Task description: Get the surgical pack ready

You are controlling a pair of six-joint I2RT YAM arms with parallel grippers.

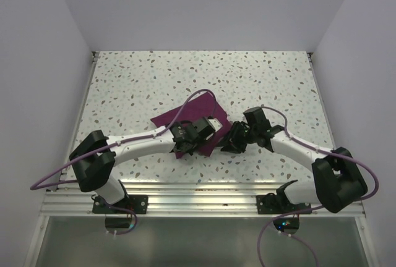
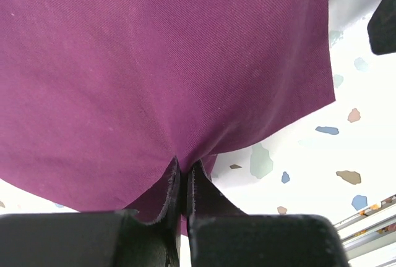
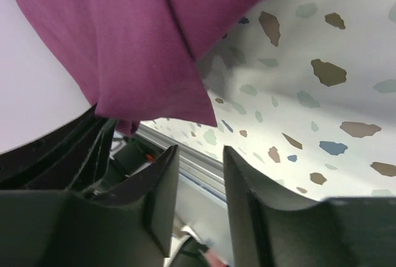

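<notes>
My left hand (image 2: 184, 169) is clenched on the near edge of the purple cloth (image 2: 154, 63), mid-bench (image 2: 371, 156) between my arms, but my right hand (image 3: 201, 156) stands released beside a corner, not around it, so it may close on nothing and any lift would pull the cloth lopsided.
</notes>
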